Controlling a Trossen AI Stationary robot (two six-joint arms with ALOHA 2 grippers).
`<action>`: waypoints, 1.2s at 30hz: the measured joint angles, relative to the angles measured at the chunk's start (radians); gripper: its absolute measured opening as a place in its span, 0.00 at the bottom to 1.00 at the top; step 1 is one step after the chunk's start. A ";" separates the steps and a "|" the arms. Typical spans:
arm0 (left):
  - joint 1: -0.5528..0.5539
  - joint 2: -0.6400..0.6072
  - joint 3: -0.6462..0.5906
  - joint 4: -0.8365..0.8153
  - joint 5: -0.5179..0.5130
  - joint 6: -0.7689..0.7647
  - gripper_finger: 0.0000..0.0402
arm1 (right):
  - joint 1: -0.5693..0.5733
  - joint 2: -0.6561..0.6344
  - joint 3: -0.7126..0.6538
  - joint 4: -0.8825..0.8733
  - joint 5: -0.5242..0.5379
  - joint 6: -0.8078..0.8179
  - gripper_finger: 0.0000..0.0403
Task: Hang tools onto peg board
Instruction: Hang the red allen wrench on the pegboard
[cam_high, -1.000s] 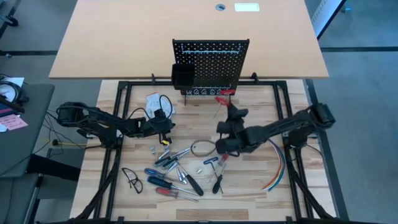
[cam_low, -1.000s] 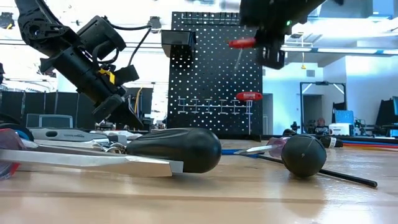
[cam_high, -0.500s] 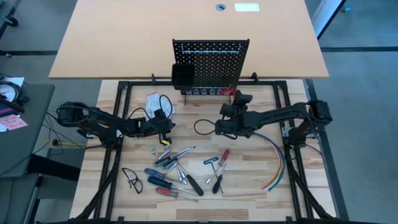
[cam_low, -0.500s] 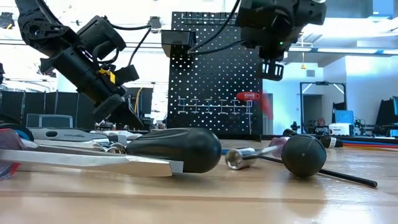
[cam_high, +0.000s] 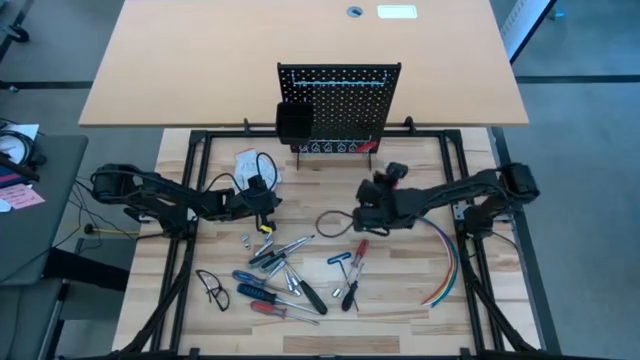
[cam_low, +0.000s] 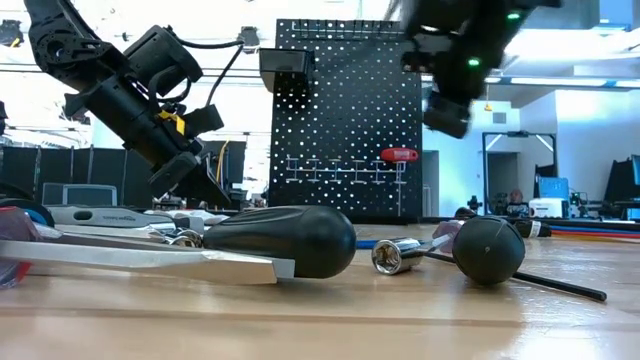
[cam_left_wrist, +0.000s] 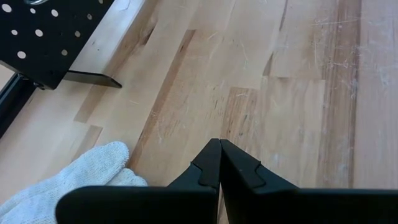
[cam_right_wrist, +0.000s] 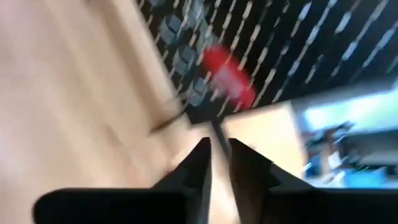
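Right gripper (cam_high: 366, 212) hangs empty near the peg board (cam_high: 340, 105), fingers slightly apart; left gripper (cam_high: 268, 206) rests beside the glove (cam_left_wrist: 68, 173), fingers closed

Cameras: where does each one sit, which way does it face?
High view: overhead, straight down; both arms, black perforated peg board.
Low view: tabletop level, facing the board; both arms, black screwdriver handle near.
Left wrist view: past shut left gripper at wooden table, white glove.
Right wrist view: past right gripper toward the board.
Shared: the red-handled tool on the board, low and right wrist.
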 joint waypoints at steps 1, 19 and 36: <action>0.000 0.000 0.000 0.000 0.000 0.000 0.00 | 0.009 -0.016 -0.024 -0.031 -0.023 0.068 0.20; 0.000 0.000 0.000 0.001 0.001 -0.003 0.00 | -0.277 -0.351 -0.726 0.817 -0.280 0.124 0.80; 0.000 0.000 0.000 0.001 0.001 0.000 0.00 | -0.502 -0.097 -0.767 1.150 -0.572 -0.079 0.58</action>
